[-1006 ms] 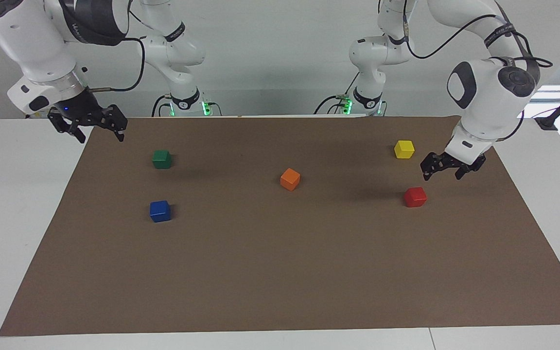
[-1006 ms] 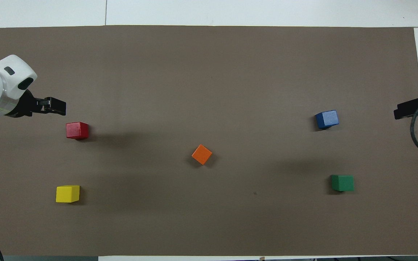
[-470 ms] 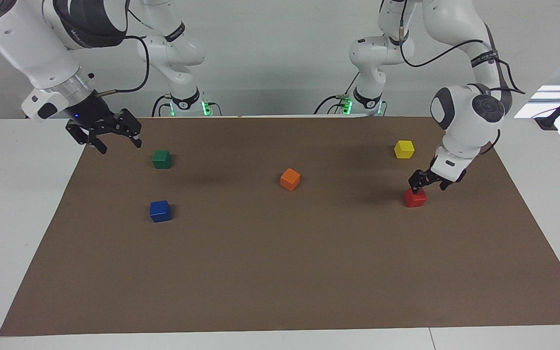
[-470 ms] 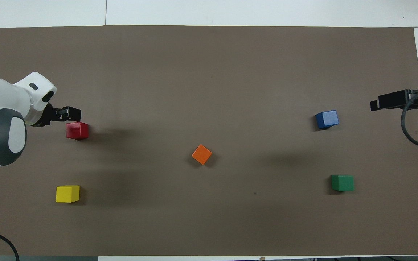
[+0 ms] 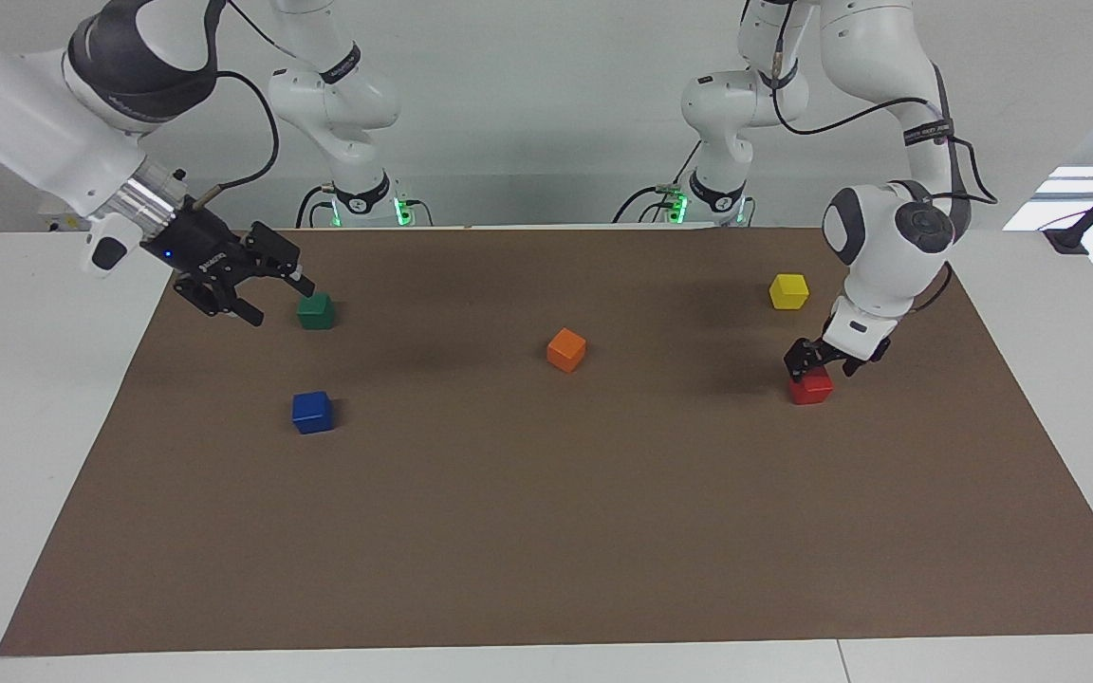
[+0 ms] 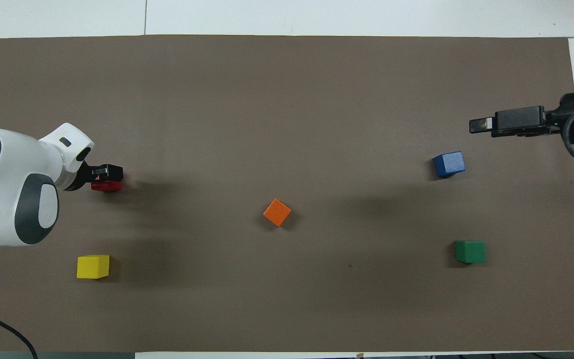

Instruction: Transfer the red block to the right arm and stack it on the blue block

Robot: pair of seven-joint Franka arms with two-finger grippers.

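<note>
Your left end effector (image 5: 821, 361) has dropped onto the red block (image 5: 811, 387), open and astride it, ungripped; your right end effector (image 5: 258, 284), open and empty, has swung toward the blue block.

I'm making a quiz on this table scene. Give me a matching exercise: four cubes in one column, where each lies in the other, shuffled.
1 red block
2 blue block
3 yellow cube
4 orange cube

A mid-mat
B under the open left gripper
C right arm's end, farther from the robots than the green cube
D left arm's end, nearest the robots

Pairs: 1-B, 2-C, 3-D, 4-A
</note>
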